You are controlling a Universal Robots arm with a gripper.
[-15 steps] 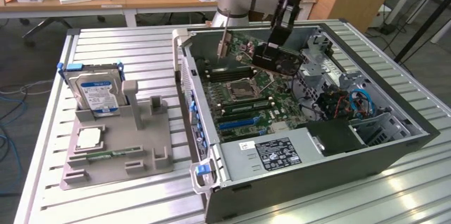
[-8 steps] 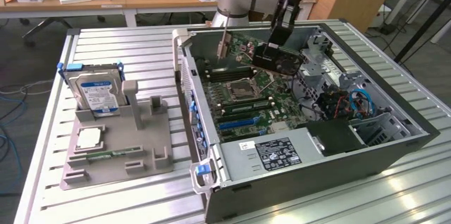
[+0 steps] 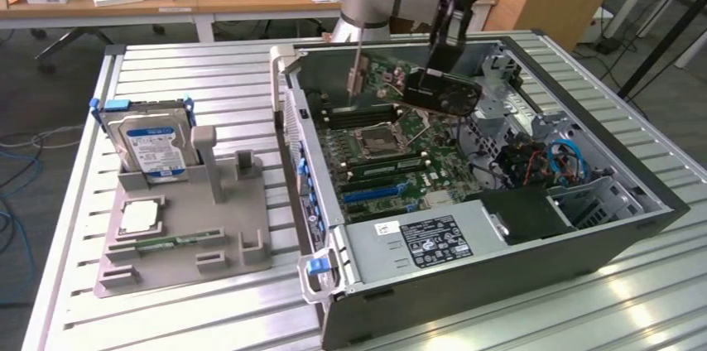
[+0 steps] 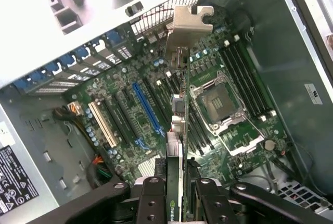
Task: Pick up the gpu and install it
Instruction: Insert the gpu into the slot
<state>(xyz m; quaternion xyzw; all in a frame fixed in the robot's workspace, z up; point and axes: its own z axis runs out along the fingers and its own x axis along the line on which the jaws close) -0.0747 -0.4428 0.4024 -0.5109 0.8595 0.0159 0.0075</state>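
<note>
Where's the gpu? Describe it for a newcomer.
Look at the open computer case on the slatted table. Above its motherboard, the tool grips the gpu: a dark card on edge with a pale metal bracket, the only part held in mid-air.

Open computer case (image 3: pixel 497 301), motherboard (image 3: pixel 433 170), hard drive (image 3: pixel 152 148) in grey holder (image 3: pixel 210 239)

Open-topped case (image 3: pixel 486 301): gpu (image 3: pixel 442 93) hangs clear above the motherboard (image 3: pixel 382 152); blue cables (image 3: pixel 564 156) and power supply (image 3: pixel 436 239) crowd its edges.
</note>
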